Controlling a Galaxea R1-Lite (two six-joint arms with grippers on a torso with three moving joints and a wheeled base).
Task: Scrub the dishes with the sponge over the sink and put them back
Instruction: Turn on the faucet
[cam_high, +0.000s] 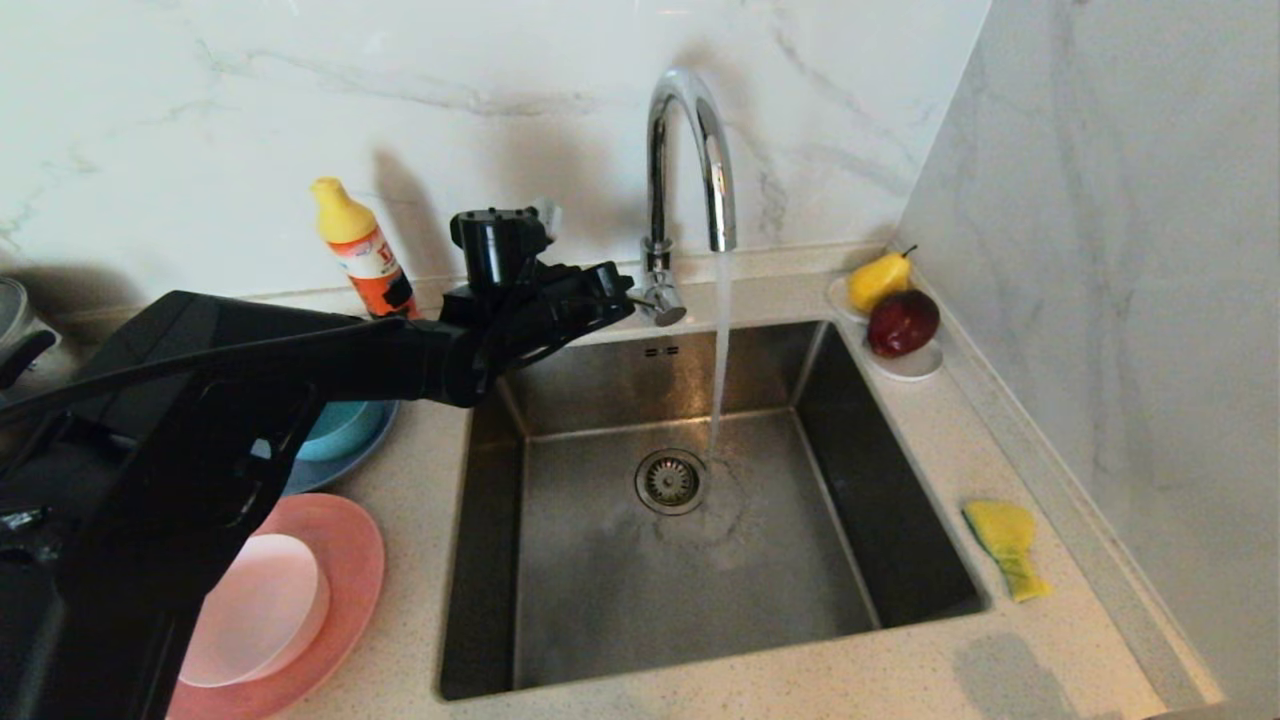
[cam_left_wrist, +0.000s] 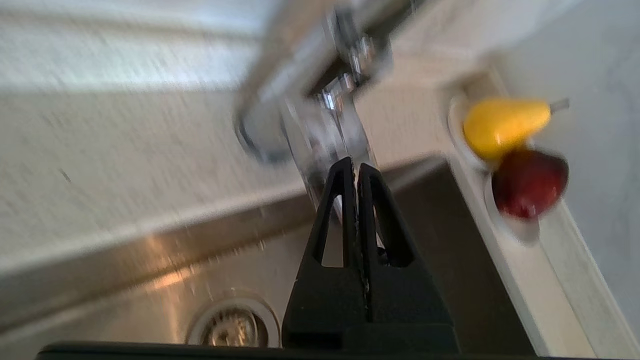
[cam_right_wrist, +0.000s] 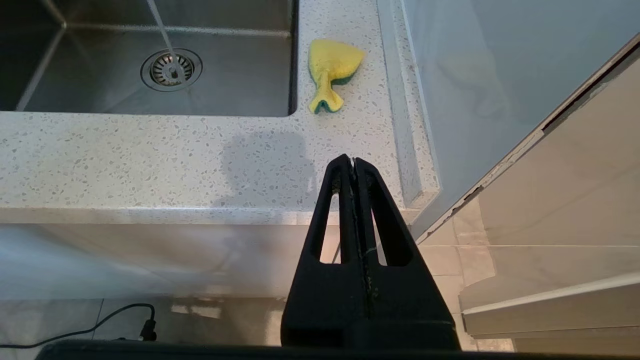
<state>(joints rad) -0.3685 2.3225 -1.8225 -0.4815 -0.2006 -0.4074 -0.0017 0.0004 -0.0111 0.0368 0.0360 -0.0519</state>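
Observation:
The steel sink (cam_high: 880, 470) has water running onto its floor beside the drain (cam_high: 670, 480). My left gripper (cam_high: 622, 292) is shut and empty, its tips (cam_left_wrist: 354, 162) right at the tap's side lever (cam_high: 660, 300). The yellow sponge (cam_high: 1005, 545) lies crumpled on the counter right of the sink, far from both grippers. The dishes sit left of the sink: a pale pink bowl (cam_high: 260, 605) on a salmon plate (cam_high: 345, 560), and behind them a teal bowl (cam_high: 345, 425) on a grey-blue plate (cam_high: 335, 468), partly hidden by my arm. My right gripper (cam_right_wrist: 352, 160) hangs shut above the counter's front edge.
The chrome tap (cam_high: 690, 150) arches over the sink's back edge. An orange detergent bottle (cam_high: 362, 250) stands behind my left arm. A white dish (cam_high: 912, 365) with a pear and an apple sits at the back right corner. A marble wall closes the right side.

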